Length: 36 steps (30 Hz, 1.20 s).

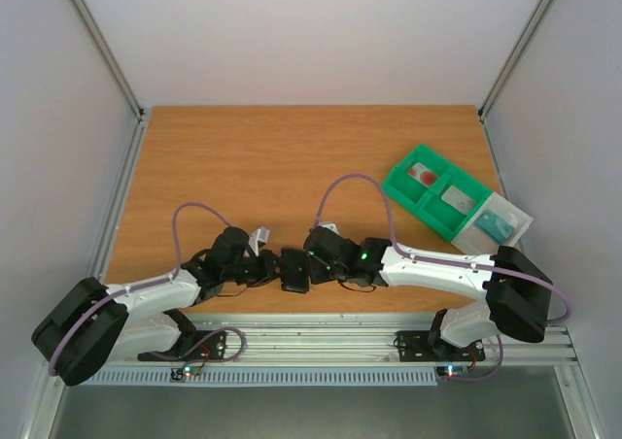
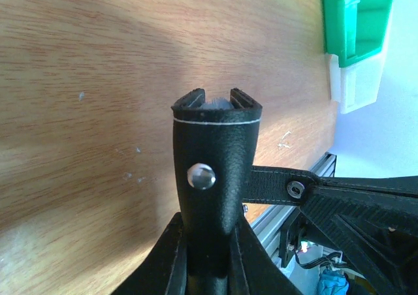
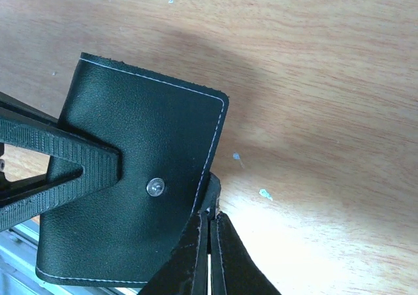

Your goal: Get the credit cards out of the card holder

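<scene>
Table (image 1: 272, 157) is wood-grain, with a green compartment tray (image 1: 397, 186) at its right side. Card holder (image 3: 150, 125) is at centre by the near edge, well apart from the tray, held between both arms. Left gripper (image 2: 208, 243) clamps the folded body, one finger on each face. Right gripper (image 3: 209, 230) is pinched together on the snap tab (image 2: 274, 185), which is unfastened and stretched sideways. A pale grey edge (image 2: 219, 104) shows between the leaves.

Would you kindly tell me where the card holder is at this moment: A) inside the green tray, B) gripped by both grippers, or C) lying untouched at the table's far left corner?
B: the left gripper clamps the card holder while the right gripper pinches its edge.
</scene>
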{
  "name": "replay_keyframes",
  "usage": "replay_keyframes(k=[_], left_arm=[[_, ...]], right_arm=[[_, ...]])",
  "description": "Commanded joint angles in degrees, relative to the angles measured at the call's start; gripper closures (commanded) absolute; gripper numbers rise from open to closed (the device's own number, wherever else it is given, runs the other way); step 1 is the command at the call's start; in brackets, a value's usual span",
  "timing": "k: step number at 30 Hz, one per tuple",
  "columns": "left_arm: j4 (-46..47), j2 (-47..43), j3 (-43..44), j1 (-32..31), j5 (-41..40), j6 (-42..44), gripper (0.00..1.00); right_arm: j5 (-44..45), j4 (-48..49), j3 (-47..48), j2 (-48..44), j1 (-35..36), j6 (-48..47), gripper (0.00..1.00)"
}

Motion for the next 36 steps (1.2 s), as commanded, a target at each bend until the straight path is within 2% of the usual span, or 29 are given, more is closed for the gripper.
replay_keyframes(k=[1, 3, 7, 10, 14, 18, 24, 30, 36], left_arm=[[-0.55, 2.07, 0.48, 0.02, -2.57, 1.24, 0.95], [-0.85, 2.39, 0.47, -0.03, -2.94, 0.91, 0.83], [-5.69, 1.69, 1.75, 0.10, -4.87, 0.45, 0.72], [-13.74, -0.56, 4.50, 0.03, -7.01, 2.07, 0.57], [-24.28, -5.93, 6.56, 0.05, -11.76, 4.19, 0.46], [-29.29, -11.23, 7.76, 0.06, -13.76, 4.61, 0.41], [-27.44, -17.24, 6.61, 0.09, -10.37, 4.06, 0.32], [-30.28, -19.23, 5.17, 0.09, -10.80, 4.08, 0.32], [-27.38, -19.40, 2.12, 0.12, -9.33, 3.13, 0.31]], right_arm=[[2.50, 0.46, -0.02, -1.64, 0.03, 0.88, 0.99], [2.28, 0.67, -0.09, -2.13, 0.02, 0.94, 0.99], [3.39, 0.67, -0.81, -3.32, -0.03, 1.21, 0.99], [3.05, 0.38, -0.48, -3.28, -0.03, 1.39, 0.99], [2.89, -0.53, -0.67, -4.68, -0.02, 1.99, 0.99], [0.85, 0.00, 0.16, -5.93, -0.03, 2.55, 0.99], [-5.33, 5.56, 1.17, -6.54, -0.02, 2.15, 0.99], [-6.56, 5.82, 3.20, -3.74, -0.03, 3.08, 0.99], [-8.51, 8.51, 3.42, -0.56, -0.03, 3.83, 0.99]])
